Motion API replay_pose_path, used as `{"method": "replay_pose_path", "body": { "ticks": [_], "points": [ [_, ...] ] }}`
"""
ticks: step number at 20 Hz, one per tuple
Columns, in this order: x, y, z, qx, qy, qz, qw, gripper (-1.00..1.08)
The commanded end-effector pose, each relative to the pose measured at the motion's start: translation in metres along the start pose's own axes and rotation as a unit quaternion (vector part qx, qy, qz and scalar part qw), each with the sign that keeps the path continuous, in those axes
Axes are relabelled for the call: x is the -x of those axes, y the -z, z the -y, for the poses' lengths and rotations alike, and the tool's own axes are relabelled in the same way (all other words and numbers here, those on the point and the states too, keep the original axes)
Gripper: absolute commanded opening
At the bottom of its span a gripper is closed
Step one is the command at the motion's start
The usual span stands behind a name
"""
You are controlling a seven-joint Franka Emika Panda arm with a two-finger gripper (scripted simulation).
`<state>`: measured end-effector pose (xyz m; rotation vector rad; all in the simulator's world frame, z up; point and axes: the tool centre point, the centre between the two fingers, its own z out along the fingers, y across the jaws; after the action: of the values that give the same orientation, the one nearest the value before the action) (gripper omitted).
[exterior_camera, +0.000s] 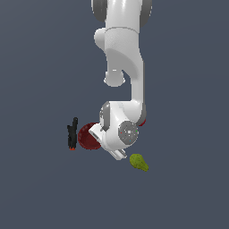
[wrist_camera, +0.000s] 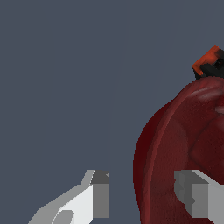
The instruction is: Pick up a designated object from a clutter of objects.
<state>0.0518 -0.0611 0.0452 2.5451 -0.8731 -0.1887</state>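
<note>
The gripper [wrist_camera: 141, 194] hangs with its jaws apart, straddling the near rim of the dark red bowl [wrist_camera: 183, 153]; the bowl sits beside the black spring clamp [exterior_camera: 72, 133]; it looks rigid, light, probably slick, so pinching the thin rim seems best.

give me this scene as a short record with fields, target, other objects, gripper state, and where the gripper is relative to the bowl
target: dark red bowl
other objects: black spring clamp beside the bowl, yellow-green pear apart from it
gripper state: gripper open, holding nothing
gripper position: one finger over the bowl's inside, the other outside its rim
</note>
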Motion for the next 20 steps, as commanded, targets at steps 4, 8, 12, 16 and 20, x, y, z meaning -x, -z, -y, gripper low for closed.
{"method": "replay_pose_path", "body": {
  "ticks": [4, 8, 12, 16, 20],
  "points": [
    [0.0004, -0.015, -0.0004, 0.001, -0.001, 0.0, 1.0, 0.28],
    [0.0005, -0.0154, -0.0004, 0.001, -0.001, 0.0, 1.0, -1.0],
    [0.0005, -0.0154, -0.0004, 0.001, -0.001, 0.0, 1.0, -1.0],
    [0.0006, -0.0152, -0.0004, 0.001, -0.001, 0.0, 1.0, -1.0],
    [-0.0006, -0.0085, 0.0034, -0.006, -0.002, -0.006, 1.0, -1.0]
  ]
}}
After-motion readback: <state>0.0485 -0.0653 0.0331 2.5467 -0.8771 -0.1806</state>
